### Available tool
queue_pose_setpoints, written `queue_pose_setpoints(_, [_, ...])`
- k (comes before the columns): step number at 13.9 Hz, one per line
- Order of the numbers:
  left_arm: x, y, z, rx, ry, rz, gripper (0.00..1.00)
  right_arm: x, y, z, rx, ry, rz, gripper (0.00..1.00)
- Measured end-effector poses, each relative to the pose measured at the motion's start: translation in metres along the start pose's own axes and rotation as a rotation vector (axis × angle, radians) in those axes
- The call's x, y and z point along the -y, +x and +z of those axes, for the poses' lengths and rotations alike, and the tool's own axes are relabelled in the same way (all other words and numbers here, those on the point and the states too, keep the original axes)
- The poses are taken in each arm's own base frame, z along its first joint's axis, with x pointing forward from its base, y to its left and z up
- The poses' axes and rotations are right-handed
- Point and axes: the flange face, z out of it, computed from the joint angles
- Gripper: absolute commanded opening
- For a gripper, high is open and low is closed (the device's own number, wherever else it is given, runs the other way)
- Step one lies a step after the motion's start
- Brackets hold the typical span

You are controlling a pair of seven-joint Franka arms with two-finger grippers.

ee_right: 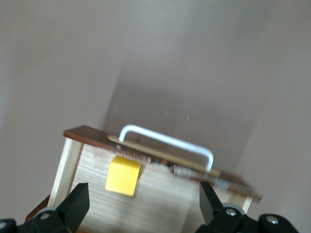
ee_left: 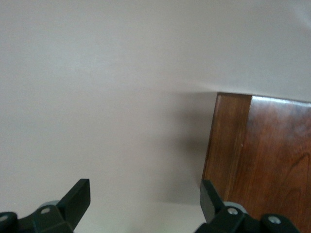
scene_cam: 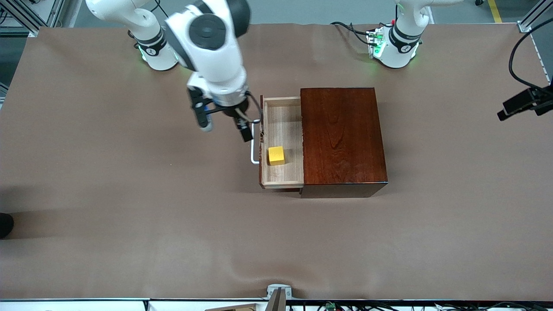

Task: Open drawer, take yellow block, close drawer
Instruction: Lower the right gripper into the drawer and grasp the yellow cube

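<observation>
The tabletop (scene_cam: 129, 216) carries one big thing: the box (scene_cam: 341, 138), glossy reddish-brown wood, which you should treat as heavy and stiff, so it likely stays put when the tray slides.

Next down in size, the drawer (scene_cam: 283, 125) stands pulled out toward the right arm's end of the tabletop, its light-wood floor showing. Its white handle (scene_cam: 255, 149) is a thin, hard, smooth bar, probably slippery under pads. For the closing you can pinch it across the middle of the bar or simply push flat on the dark front.

Your right claw (scene_cam: 227, 125) hangs over the tabletop just beside the drawer front, by the end of the handle farther from the front camera, jaws spread wide and holding nothing. The left claw (ee_left: 146, 204) waits over bare tabletop beside a corner of the box, jaws also apart and empty.

Smallest, the block (scene_cam: 276, 155) sits on the drawer floor, close to the front panel and toward the end nearer the front camera. It looks light, rigid and plain-faced, not fragile. Take it from above on two opposite flat faces, squarely, minding the front panel close beside it.
</observation>
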Motion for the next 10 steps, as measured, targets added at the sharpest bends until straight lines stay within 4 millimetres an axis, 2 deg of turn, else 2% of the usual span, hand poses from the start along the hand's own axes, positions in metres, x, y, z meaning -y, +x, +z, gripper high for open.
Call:
queue_pose_setpoints(3, [-0.027,-0.015,-0.011,0.003,0.056,0.104,1.00,0.008,-0.034,0.025,0.000,0.000,0.169,1.00])
queue_pose_setpoints(6, [-0.053,-0.029,-0.022,-0.005,0.080,0.166,1.00,0.022,-0.047,0.048,0.011,0.015,0.276,1.00])
queue_pose_setpoints(8, [-0.059,-0.032,-0.022,0.001,0.081,0.181,1.00,0.029,-0.054,0.064,0.018,0.023,0.306,1.00])
queue_pose_setpoints(10, [-0.055,-0.031,-0.019,0.007,0.081,0.175,1.00,0.033,-0.058,0.082,0.021,0.027,0.319,1.00])
